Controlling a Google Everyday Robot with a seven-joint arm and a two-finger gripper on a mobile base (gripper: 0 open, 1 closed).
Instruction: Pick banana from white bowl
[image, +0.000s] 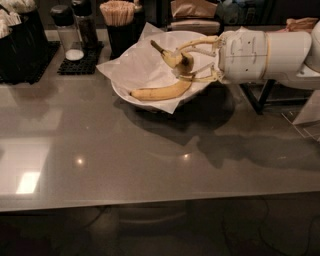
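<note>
1. Over the right half of the bowl, the gripper reaches in from the right, its 2 fingers pinching the banana, 1 above and 1 below.
2. The banana sits tilted in that pinch, dark stem pointing up and left, toward the bowl's back rim. Whether it is clear of the paper I cannot tell.
3. A longer banana lies on the paper just under the lower finger, near the front rim, apart from the held 1.
4. Slip risk: the skin is smooth and curved, and the hold looks to fall toward 1 end, so a fast lift could let the fruit pivot or slide out and drop back.
5. Squeeze risk: the fruit shows a brown patch and is probably soft, so too hard a pinch could split it.
6. Snag risk: the lower finger is above the paper and the longer banana. A low exit could drag the paper, shift the bowl, or roll that fruit onto the table.
7. Clearance risk: a cup of sticks stands just behind the bowl, and a swing back and left could knock it.
</note>
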